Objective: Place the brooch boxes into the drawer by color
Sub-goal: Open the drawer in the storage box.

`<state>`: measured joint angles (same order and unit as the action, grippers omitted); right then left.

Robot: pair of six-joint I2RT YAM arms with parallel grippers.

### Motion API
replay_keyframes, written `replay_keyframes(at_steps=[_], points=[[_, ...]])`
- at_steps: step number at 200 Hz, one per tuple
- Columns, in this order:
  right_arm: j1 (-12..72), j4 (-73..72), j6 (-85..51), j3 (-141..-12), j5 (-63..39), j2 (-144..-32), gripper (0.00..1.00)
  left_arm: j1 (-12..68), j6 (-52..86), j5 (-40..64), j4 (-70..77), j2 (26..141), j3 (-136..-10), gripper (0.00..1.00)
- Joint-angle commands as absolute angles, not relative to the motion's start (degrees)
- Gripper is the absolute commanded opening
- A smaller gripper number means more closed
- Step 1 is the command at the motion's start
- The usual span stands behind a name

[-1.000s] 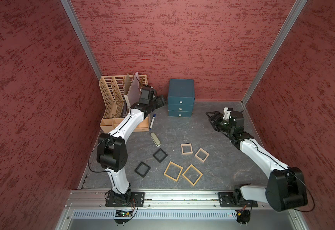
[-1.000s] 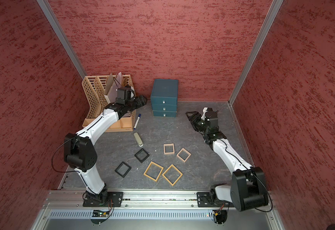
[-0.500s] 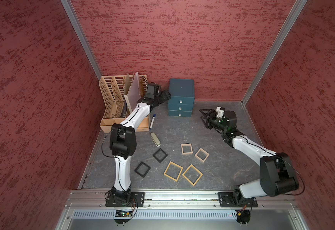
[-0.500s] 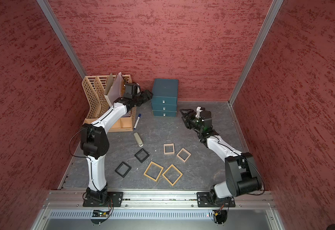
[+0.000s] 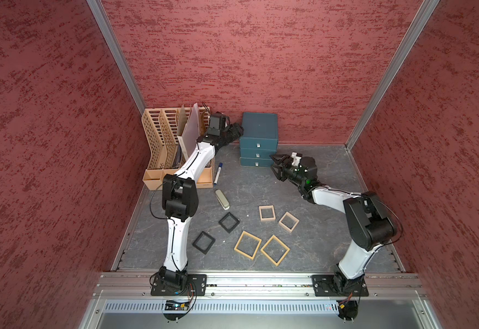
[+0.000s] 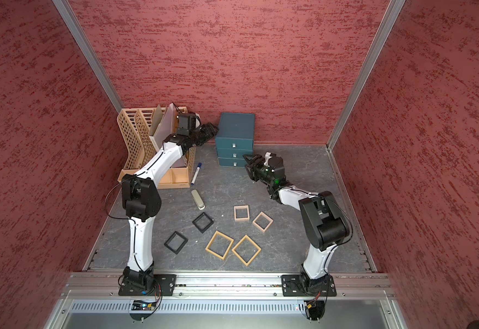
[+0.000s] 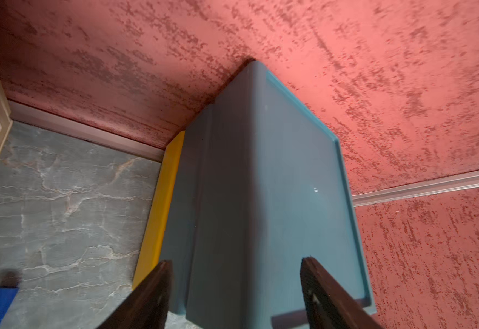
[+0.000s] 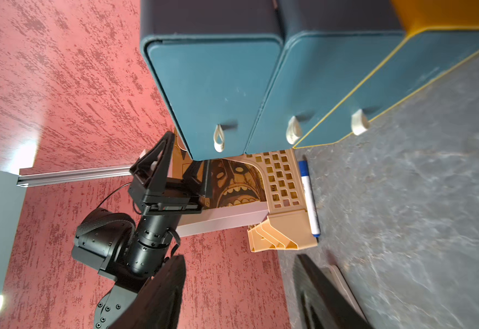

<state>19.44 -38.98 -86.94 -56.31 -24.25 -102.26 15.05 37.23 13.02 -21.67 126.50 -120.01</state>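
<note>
While parted at the top left corner of the drawer point(image 5: 258, 129), grips nothing with left gripper point(image 5: 237, 132); likewise right gripper point(image 5: 274, 164), spread wide before its top front. Shows six brooch boxes point(image 5: 267, 213) on grey marbled surface point(image 5: 315, 242) in front of it, red textured wall point(image 5: 261, 57) behind.

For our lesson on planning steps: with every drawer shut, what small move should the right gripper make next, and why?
Probably slide the open right gripper across to the top pull and close on it: the drawer is shut, the brooch boxes lie on the table, and that pull lies nearest its jaws.
</note>
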Motion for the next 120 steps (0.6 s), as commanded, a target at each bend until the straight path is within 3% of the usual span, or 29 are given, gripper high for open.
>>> replay_keyframes(at_steps=[1,90,120], points=[[21.0,-42.8,-89.0,-58.1,-19.8,-103.7,0.65,14.5,37.3,13.9,-23.0,128.9,-119.9,0.70],[22.4,-45.3,-90.5,-67.7,-15.1,-112.1,0.63,16.1,38.2,17.2,-16.7,124.7,-112.1,0.51],[22.4,-44.1,-90.9,-70.9,-14.5,-114.3,0.56,16.7,38.8,17.6,-15.5,123.4,-110.0,0.41]])
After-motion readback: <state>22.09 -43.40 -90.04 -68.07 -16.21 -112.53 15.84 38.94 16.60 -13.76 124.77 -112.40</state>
